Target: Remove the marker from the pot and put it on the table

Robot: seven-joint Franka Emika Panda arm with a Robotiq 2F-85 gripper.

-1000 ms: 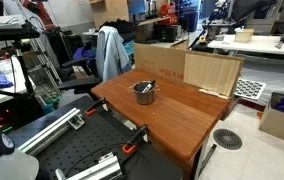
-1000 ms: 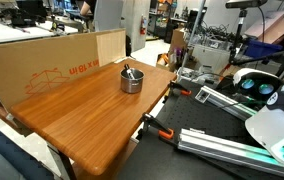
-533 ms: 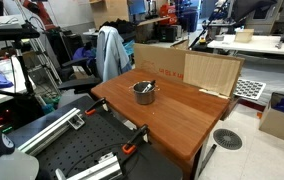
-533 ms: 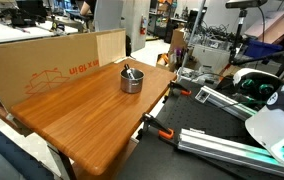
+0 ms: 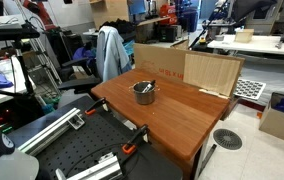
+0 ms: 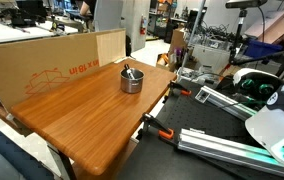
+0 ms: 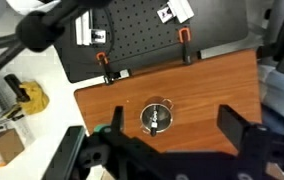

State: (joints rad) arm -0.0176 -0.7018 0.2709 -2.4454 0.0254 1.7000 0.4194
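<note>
Marker (image 6: 128,71) inside the pot (image 6: 131,81). Leans against the rim, upper end poking above it in both exterior views. From the wrist view, shows as a short dark stick with a pale band across the pot's dark inside.

Pot upright on the table (image 6: 77,125), on the reddish-brown top. Stands toward the side that meets the black perforated bench (image 7: 142,28), with bare wood all round it.

Gripper (image 7: 173,125) well above the table, looking straight down, touching nothing. Jaws spread wide, nothing between them but open air over the wood. One dark finger (image 7: 116,122) just to one side of the pot in the wrist view, the other well off on the opposite side. Not seen in either exterior view.

Two orange clamps (image 7: 104,65) on the table edge by the bench. Pale cardboard panels (image 5: 210,72) upright along the far side of the table, near the pot but apart from it. Grey jacket (image 5: 110,50) hanging over a chair beyond the table corner.
</note>
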